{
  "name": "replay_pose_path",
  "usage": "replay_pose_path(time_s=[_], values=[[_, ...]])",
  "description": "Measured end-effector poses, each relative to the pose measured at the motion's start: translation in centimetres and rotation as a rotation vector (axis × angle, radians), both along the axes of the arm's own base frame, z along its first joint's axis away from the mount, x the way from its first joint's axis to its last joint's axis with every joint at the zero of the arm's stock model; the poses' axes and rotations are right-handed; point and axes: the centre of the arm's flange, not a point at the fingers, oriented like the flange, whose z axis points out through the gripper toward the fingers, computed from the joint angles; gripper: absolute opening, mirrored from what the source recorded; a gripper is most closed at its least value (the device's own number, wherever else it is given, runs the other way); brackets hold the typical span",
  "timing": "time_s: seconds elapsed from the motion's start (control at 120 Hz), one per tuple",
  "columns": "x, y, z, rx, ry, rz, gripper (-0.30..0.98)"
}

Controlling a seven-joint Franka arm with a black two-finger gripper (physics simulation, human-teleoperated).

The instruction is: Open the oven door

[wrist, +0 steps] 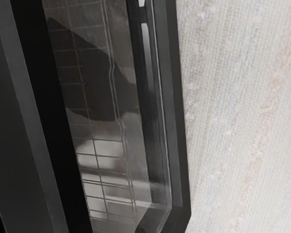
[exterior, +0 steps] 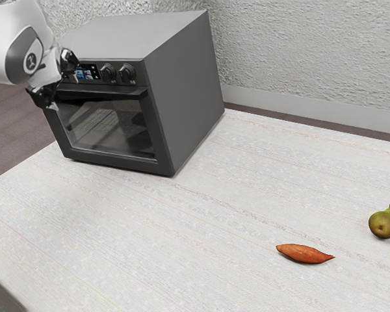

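Task item: the oven door [exterior: 156, 143], at the upper left of the exterior view, stands upright and closed on the front of the grey oven [exterior: 192, 91]. My arm [exterior: 10, 39] enters at the upper left corner of that frame. My fingers [exterior: 44, 97] are at the handle's end nearest the exterior view's left; whether they stand apart or together, and whether they touch the handle [exterior: 110, 94], I cannot tell.

View comparison: the exterior view presents the control panel above the door, the handle, a reddish-orange sweet potato [exterior: 305, 253] at lower right and a green-brown pear [exterior: 383, 223] at the right edge. My wrist view presents the door glass [wrist: 106, 141] close up, the wire rack [wrist: 104, 194] behind it, a dark shape across the glass and the frame edge beside the counter.

Markings: the display [exterior: 88, 72] carries small coloured symbols. The two knobs [exterior: 108, 72] have tiny legends beneath, too small to read. My arm bears a round emblem [exterior: 30, 62], likewise unreadable.

Surroundings: the counter [exterior: 182, 227] is off-white with fine streaks. Behind it are a rough pale grey wall [exterior: 312, 52], a smooth baseboard [exterior: 312, 107] and a brownish floor [exterior: 13, 127].
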Motion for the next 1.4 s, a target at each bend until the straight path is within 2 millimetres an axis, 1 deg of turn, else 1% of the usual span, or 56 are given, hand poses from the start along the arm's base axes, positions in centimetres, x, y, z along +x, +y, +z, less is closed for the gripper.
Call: replay_pose_path(time_s=[0.25,0.442,0.525,0.575,0.592,0.625,0.658,0.717,0.758,0.783,0.808,0.842,0.85,0.867,0.883,0.9,0.908,0.917,0.933,0.95,0.958,0.975,0.983,0.992,1.0,1.008,1.017,1.025,1.033,1.05,1.067,1.092,1.117,1.142,1.167,1.208,1.242,1.267,1.308,1.333,1.367,1.4], values=[[0.4,-0.1,-1.5,-0.003,0.002,-0.006,0.69],[-0.2,-0.9,-2.1,0.001,-0.004,-0.017,0.66],[-1.1,-1.8,-2.2,0.007,0.000,-0.026,0.63],[-1.6,-3.4,-2.6,0.030,0.020,-0.046,0.62],[-2.1,-4.1,-2.7,0.036,0.026,-0.053,0.61],[-3.3,-5.6,-2.6,0.049,0.034,-0.068,0.57],[-5.0,-7.1,-2.5,0.061,0.038,-0.080,0.53],[-8.5,-10.1,-2.7,0.089,0.048,-0.102,0.58],[-11.7,-13.1,-2.9,0.123,0.057,-0.129,0.60],[-13.9,-14.4,-3.0,0.139,0.056,-0.135,0.61],[-16.7,-15.6,-3.5,0.150,0.056,-0.132,0.62],[-20.5,-17.2,-4.7,0.161,0.056,-0.128,0.64],[-21.5,-17.8,-5.0,0.165,0.055,-0.130,0.64],[-23.3,-19.7,-5.5,0.183,0.053,-0.144,0.64],[-25.0,-21.9,-5.9,0.208,0.048,-0.163,0.65],[-26.5,-24.5,-6.0,0.240,0.040,-0.189,0.65],[-27.2,-26.2,-5.9,0.260,0.034,-0.212,0.65],[-27.8,-28.0,-5.7,0.282,0.026,-0.237,0.66],[-29.4,-31.5,-3.6,0.325,-0.024,-0.287,0.66],[-31.0,-33.9,-0.5,0.350,-0.090,-0.311,0.66],[-31.7,-34.7,1.5,0.354,-0.128,-0.314,0.66],[-33.0,-35.8,5.8,0.343,-0.205,-0.308,0.67],[-33.6,-35.8,8.3,0.323,-0.247,-0.295,0.67],[-33.8,-35.4,11.2,0.289,-0.291,-0.272,0.67],[-34.1,-34.9,13.7,0.258,-0.328,-0.251,0.67],[-34.0,-34.3,16.0,0.225,-0.358,-0.227,0.67],[-33.9,-33.7,17.8,0.194,-0.383,-0.207,0.67],[-33.4,-33.1,19.7,0.163,-0.402,-0.187,0.67],[-32.9,-32.5,21.1,0.134,-0.417,-0.170,0.67],[-31.0,-31.2,23.3,0.074,-0.431,-0.141,0.67],[-27.9,-29.8,24.2,0.011,-0.412,-0.112,0.67],[-23.9,-28.1,24.3,-0.070,-0.375,-0.076,0.67],[-20.6,-26.7,23.3,-0.140,-0.328,-0.042,0.68],[-17.1,-25.6,21.3,-0.202,-0.265,-0.012,0.68],[-14.2,-24.7,19.2,-0.254,-0.205,0.018,0.68],[-10.8,-23.7,16.2,-0.320,-0.126,0.065,0.68],[-8.6,-23.0,13.9,-0.361,-0.069,0.102,0.68],[-6.8,-22.4,11.5,-0.389,-0.017,0.128,0.68],[-4.6,-21.6,7.9,-0.438,0.061,0.165,0.68],[-3.6,-20.9,6.1,-0.469,0.100,0.189,0.68],[-3.1,-19.8,4.5,-0.502,0.132,0.225,0.68],[-3.1,-18.8,3.7,-0.528,0.151,0.258,0.68]])
